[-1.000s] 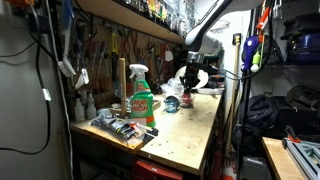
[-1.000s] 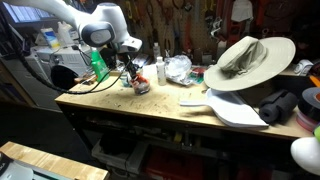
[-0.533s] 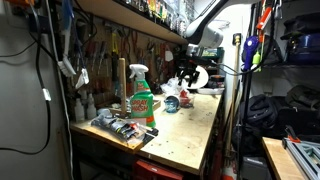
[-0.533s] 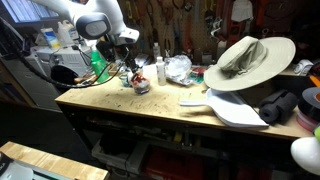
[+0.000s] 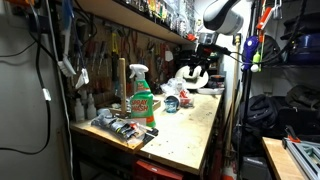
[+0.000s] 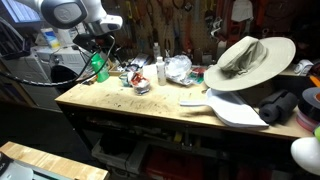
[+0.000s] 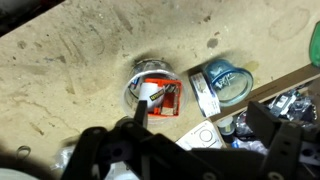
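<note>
While pincer [image 7: 190, 150] hangs wide — empty | bowl [image 7: 150, 64] below, red pkt [image 7: 163, 98] inside | text illegible

The arm [image 5: 222, 14] reaches high, its gripper [image 5: 201, 70] hanging downward, jaws apart.

Bench [image 7: 60, 50] open beside bowl [image 7: 150, 90]; jar [image 7: 225, 78] close opposite side.

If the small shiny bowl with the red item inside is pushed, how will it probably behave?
The bowl looks small and shiny, so probably light and apt to slide. Its red item lies loose inside and may spill if it tips. The blue jar beside it could stop it.
</note>
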Controlling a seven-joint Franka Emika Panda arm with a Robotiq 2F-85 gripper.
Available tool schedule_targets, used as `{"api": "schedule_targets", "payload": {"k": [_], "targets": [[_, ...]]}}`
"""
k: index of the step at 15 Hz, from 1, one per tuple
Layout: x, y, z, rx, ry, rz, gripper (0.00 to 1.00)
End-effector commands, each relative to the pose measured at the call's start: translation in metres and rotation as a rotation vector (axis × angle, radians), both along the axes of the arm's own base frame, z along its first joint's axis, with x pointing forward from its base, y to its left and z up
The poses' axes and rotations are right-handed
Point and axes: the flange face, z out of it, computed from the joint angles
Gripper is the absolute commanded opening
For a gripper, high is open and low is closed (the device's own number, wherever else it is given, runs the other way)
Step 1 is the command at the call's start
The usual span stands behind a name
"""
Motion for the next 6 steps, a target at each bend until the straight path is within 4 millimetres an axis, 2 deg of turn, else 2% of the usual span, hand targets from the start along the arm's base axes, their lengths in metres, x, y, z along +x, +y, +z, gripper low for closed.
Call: {"api": "schedule_targets", "payload": {"k": [1,2,3,6], "targets": [[-0.051,0.004,0.002,-0.030,-0.006,0.175,1.00],[-0.059,-0.001,0.001,-0.028,-0.020,0.235,1.00],[-0.032,-0.002,0.002,-0.034,-0.009,0.138,1.00],[-0.052,-0.009,0.003,-0.044,-0.024,0.202,1.00]]}}
